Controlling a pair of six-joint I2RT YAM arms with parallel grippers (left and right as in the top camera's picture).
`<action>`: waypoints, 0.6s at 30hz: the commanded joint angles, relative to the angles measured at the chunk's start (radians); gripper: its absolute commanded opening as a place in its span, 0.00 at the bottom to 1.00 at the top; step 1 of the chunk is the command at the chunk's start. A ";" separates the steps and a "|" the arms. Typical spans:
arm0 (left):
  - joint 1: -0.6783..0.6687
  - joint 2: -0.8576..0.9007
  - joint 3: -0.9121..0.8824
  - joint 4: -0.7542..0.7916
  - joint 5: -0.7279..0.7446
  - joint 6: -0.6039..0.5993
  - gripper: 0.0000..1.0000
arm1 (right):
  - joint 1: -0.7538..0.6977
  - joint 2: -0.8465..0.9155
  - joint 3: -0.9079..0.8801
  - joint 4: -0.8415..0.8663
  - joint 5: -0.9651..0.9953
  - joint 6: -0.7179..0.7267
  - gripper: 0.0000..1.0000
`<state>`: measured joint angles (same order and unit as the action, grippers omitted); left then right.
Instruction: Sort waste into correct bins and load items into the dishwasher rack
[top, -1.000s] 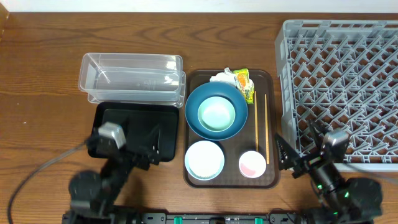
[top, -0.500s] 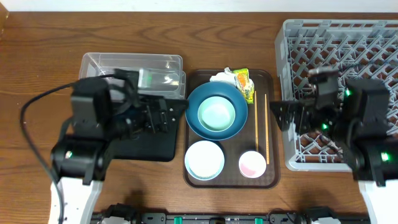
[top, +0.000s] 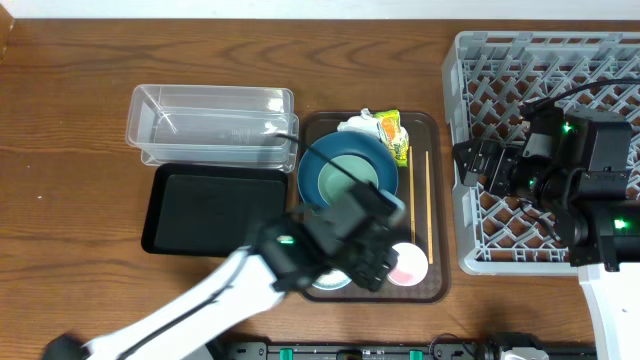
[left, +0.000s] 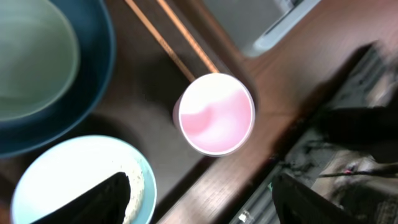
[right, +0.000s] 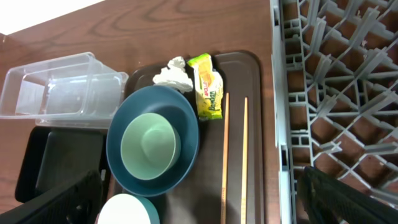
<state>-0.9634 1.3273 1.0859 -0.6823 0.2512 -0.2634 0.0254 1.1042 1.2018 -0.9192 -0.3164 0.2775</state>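
Over the brown serving tray (top: 437, 200), which corner does your left claw (left: 199, 190) hang at?

At the corner on the rack side, nearest my base. Its jaws stand wide apart with nothing in them. The small pink cup (left: 216, 114) stands upright on the tray just ahead of them. The white bowl (left: 74, 180) lies beside it, with what looks like rice grains (left: 134, 180) at its edge.

And the right claw (right: 200, 186)?

Open too, and empty, above the dishwasher rack (top: 560, 60), which stands on the counter (top: 70, 120) just right of the tray. I see nothing in the rack yet.

So which step is this?

The first loading pick, I judge: the cup. Next my left claw must come down so the jaws straddle the cup, then close without knocking the chopsticks (left: 159, 42) lying just beyond it.

The waste?

Tissue (right: 174, 73) and wrapper (right: 207, 87) lie at the tray's far edge, beyond the dark-blue bowl (right: 186, 118). The clear tub (top: 210, 125) and black tray (top: 210, 205), left of the serving tray, hold nothing that I can see.
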 joint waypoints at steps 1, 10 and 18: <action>-0.070 0.118 0.010 0.043 -0.145 -0.017 0.72 | -0.005 -0.002 0.021 -0.018 0.006 0.022 0.99; -0.099 0.295 0.010 0.147 -0.140 -0.056 0.42 | -0.005 -0.002 0.021 -0.050 0.006 0.022 0.99; -0.085 0.256 0.011 0.157 -0.119 -0.057 0.06 | -0.005 -0.002 0.021 -0.050 0.006 0.022 0.99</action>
<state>-1.0603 1.6238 1.0859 -0.5228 0.1276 -0.3180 0.0254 1.1042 1.2030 -0.9680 -0.3145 0.2855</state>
